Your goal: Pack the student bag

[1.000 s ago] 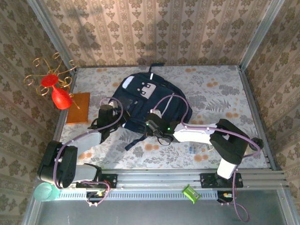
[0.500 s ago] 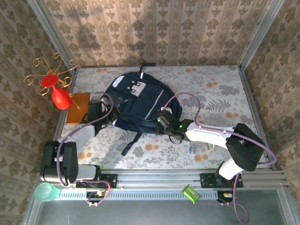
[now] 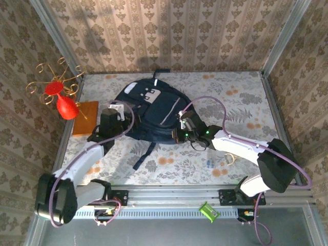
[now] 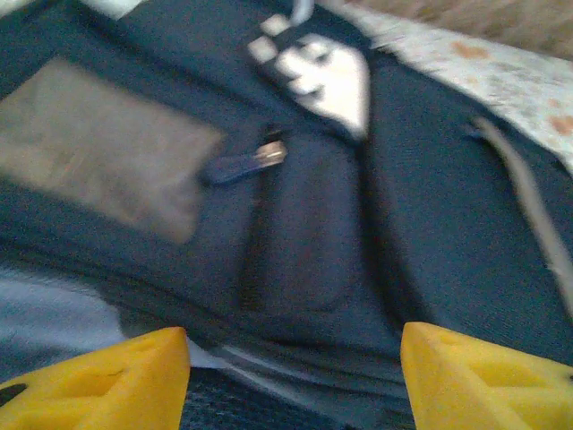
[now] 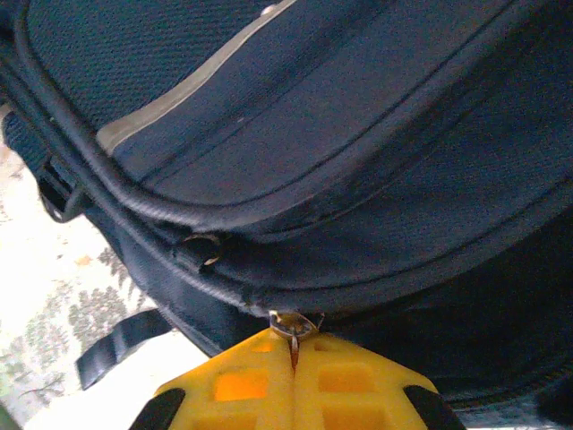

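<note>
While both arms reach out from the rail at your near edge, a small green object (image 3: pixel 207 211) sits on that rail close to the right arm's base. Past the rail, a dark strap (image 3: pixel 145 154) trails from the student bag (image 3: pixel 154 107) toward you across the flowered table (image 3: pixel 246 102).

Your right gripper (image 5: pixel 293 372) is at the bag's near right edge. Its yellow fingers (image 5: pixel 358 385) are pressed together and pinch a small metal zip pull (image 5: pixel 294 326) on the seam that runs along the bag's side. A pale stripe (image 5: pixel 179 94) crosses the navy fabric just above it.

Your left gripper (image 4: pixel 291 376) is at the bag's left side with its fingers (image 4: pixel 98 376) spread wide and nothing between them. The wrist picture is blurred, but you can make out a blue zip tab (image 4: pixel 246 163) lying on the front pocket and a white-grey patch (image 4: pixel 324 76) farther up.

The bag itself lies flat in the middle of the table, front up, with its carry handle (image 3: pixel 163 72) toward the back wall.

To the far left, well apart from the bag, a red vase (image 3: pixel 65 106) with gold wire branches stands beside an orange-brown flat block (image 3: pixel 87 119).
</note>
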You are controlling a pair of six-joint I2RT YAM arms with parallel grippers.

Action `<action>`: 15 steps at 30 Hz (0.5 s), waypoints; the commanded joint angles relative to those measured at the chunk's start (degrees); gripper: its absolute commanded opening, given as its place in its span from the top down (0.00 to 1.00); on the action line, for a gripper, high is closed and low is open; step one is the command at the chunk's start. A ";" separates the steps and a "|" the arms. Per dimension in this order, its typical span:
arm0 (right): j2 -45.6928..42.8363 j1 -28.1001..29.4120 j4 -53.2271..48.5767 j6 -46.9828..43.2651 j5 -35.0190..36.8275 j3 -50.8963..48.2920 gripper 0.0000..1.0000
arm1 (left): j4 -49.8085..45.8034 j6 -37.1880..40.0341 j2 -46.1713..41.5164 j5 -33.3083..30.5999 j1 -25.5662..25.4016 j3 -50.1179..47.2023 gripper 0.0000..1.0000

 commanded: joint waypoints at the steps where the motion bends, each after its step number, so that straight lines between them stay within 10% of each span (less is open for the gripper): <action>1: -3.18 -0.44 2.16 -1.84 -7.86 2.29 1.00 | 8.31 16.36 -5.26 4.70 -5.36 -2.62 0.37; 15: -3.05 -4.56 -0.07 -0.53 -16.77 6.54 1.00 | 10.17 54.73 1.74 4.54 -18.83 -3.78 0.38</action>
